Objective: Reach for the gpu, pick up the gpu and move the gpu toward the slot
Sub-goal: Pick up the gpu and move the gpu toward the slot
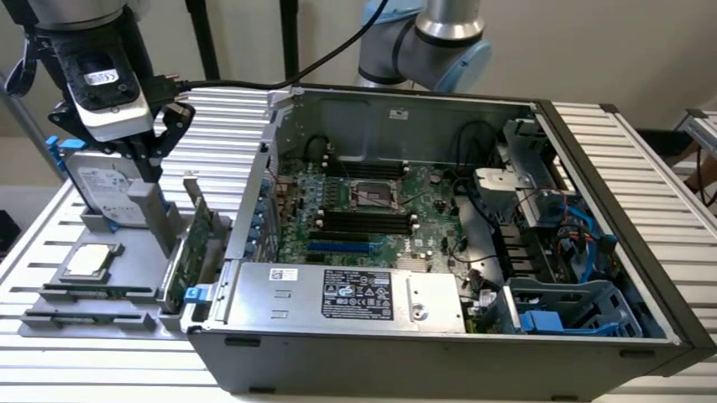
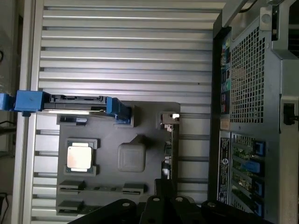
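Observation:
The gpu (image 1: 203, 233) is a thin green card standing on edge in the grey holder (image 1: 67, 312), right beside the open computer case (image 1: 448, 344). Seen from the wrist, the gpu (image 2: 169, 151) is edge-on, with its silver bracket end (image 2: 169, 117) catching light. My gripper (image 1: 143, 162) hangs above the holder's back part, over the hard drive and to the exterior view's left of the card. Its fingers meet at the tips and hold nothing. In the wrist view my gripper (image 2: 164, 185) sits just short of the card's near end. The blue slot (image 1: 336, 249) lies on the motherboard inside the case.
A silver hard drive with blue rails (image 1: 107, 189) stands at the holder's back. A square processor chip (image 1: 92, 262) lies flat at its front. A grey post (image 1: 157, 214) rises between the drive and the card. The case's side wall (image 1: 248, 201) stands close to the card.

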### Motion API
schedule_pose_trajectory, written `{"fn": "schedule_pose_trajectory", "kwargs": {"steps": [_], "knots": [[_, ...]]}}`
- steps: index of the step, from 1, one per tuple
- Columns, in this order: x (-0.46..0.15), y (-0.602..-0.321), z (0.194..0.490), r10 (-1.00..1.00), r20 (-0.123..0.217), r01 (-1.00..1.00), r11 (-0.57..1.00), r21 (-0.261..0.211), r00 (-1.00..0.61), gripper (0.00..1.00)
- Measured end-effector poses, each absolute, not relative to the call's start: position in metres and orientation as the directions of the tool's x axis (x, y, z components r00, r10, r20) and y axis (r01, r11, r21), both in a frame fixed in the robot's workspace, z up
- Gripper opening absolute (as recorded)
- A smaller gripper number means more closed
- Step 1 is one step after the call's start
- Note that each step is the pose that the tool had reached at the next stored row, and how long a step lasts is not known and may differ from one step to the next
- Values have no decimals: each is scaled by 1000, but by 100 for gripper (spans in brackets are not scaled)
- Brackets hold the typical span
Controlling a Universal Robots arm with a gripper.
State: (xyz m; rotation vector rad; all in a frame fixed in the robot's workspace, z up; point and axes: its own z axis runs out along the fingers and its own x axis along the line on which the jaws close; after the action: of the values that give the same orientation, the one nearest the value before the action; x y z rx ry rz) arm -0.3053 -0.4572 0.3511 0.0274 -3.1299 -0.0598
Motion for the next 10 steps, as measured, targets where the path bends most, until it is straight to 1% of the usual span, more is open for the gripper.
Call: {"fn": "schedule_pose_trajectory", "kwargs": {"steps": [8,9,10], "knots": [[-305,-457,351,-18,11,-17,999,38,-1000,11],[-305,-457,351,-18,11,-17,999,38,-1000,12],[-305,-457,351,-18,11,-17,999,38,-1000,18]]}}
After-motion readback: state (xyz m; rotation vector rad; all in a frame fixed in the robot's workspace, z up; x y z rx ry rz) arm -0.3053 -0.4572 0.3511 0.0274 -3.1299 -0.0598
